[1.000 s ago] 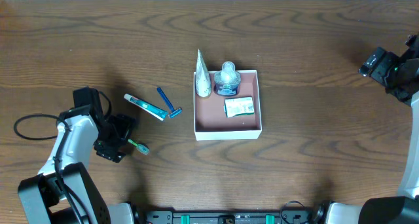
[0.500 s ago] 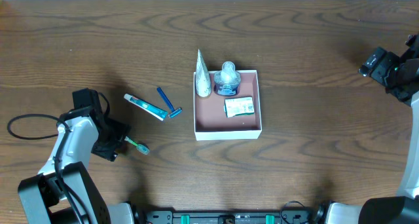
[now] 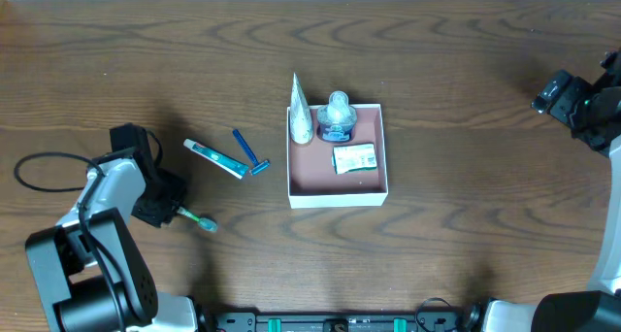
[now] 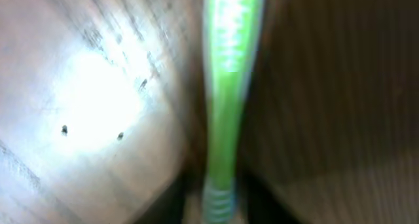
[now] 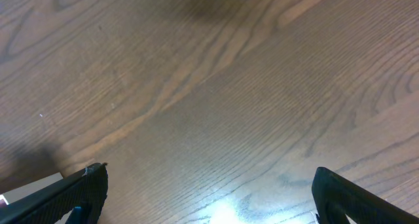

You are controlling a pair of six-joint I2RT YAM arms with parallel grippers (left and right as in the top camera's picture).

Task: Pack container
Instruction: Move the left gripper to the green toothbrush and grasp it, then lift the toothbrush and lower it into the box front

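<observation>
The container (image 3: 337, 197), a shallow white-walled box with a reddish-brown floor, sits at mid-table. It holds a white tube (image 3: 300, 109), a pale blue bottle (image 3: 337, 116) and a small green-printed packet (image 3: 354, 158). Far to its left, my left gripper (image 3: 167, 213) is low on the table and shut on the handle of a green toothbrush (image 3: 197, 219). In the blurred left wrist view the toothbrush (image 4: 226, 86) runs straight up from between the jaws of that gripper (image 4: 219, 214). My right gripper (image 5: 209, 198) hangs open over bare wood at the far right.
A toothpaste tube (image 3: 215, 157) and a blue razor (image 3: 249, 153) lie on the table between the left arm and the container. A black cable (image 3: 39, 172) loops at the left edge. The right arm (image 3: 582, 104) stays near the right edge.
The left gripper's jaws have closed around the toothbrush handle and the wrist has drawn back left a little, so that the toothbrush has shifted slightly. The right arm has not moved.
</observation>
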